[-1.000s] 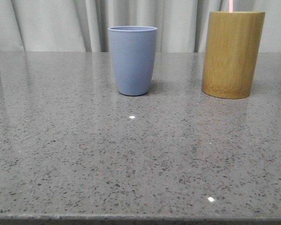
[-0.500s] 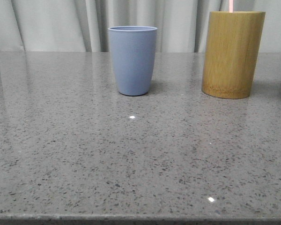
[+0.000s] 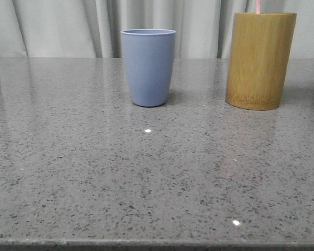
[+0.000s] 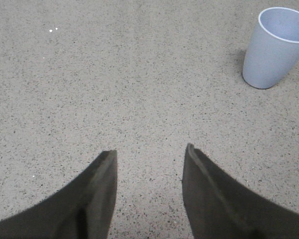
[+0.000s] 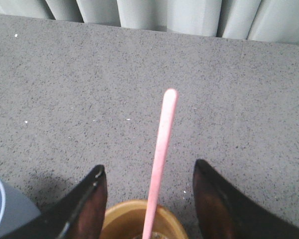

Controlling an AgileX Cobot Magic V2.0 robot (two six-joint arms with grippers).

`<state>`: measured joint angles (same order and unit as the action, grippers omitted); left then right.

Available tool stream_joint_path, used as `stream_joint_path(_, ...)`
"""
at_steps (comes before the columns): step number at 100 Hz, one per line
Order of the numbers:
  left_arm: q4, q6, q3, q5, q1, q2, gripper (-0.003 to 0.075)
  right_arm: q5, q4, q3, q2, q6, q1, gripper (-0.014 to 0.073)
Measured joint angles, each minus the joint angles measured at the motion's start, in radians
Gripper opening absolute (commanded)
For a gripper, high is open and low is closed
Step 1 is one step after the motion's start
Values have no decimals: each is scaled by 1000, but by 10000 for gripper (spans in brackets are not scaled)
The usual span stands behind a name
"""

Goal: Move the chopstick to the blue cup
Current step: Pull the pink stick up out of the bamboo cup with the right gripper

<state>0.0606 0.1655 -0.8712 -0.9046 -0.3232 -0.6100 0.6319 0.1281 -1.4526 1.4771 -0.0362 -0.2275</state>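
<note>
The blue cup [image 3: 148, 67] stands upright at the back middle of the table; it also shows in the left wrist view [image 4: 274, 47] and its rim edge in the right wrist view [image 5: 0, 209]. A pale pink chopstick [image 5: 159, 159] stands in the bamboo cylinder [image 3: 259, 60]; only its tip [image 3: 258, 6] shows in the front view. My right gripper [image 5: 148, 169] is open above the cylinder [image 5: 134, 219], its fingers on either side of the chopstick, not touching it. My left gripper [image 4: 149, 152] is open and empty over bare table, away from the cup.
The grey speckled stone table [image 3: 146, 178] runs to a front edge at the bottom of the front view. Pale curtains [image 3: 68, 26] hang behind the table's far edge. Neither arm shows in the front view.
None in the cups. The pink chopstick tip above the bamboo cylinder looks the same as before.
</note>
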Motion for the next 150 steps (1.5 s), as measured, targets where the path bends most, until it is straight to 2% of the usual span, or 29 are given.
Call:
stream_joint_path(50, 14, 0, 0, 0, 0, 0, 312, -113, 0, -2, 88, 0, 0, 385)
stream_joint_path(60, 14, 0, 0, 0, 0, 0, 312, -114, 0, -2, 96, 0, 0, 295)
stream_joint_path(79, 14, 0, 0, 0, 0, 0, 312, -114, 0, -2, 97, 0, 0, 45)
stream_joint_path(93, 14, 0, 0, 0, 0, 0, 312, -117, 2, -2, 97, 0, 0, -57)
stream_joint_path(127, 14, 0, 0, 0, 0, 0, 312, -125, 2, -2, 88, 0, 0, -62)
stream_joint_path(150, 14, 0, 0, 0, 0, 0, 312, -147, 2, -2, -9, 0, 0, -62)
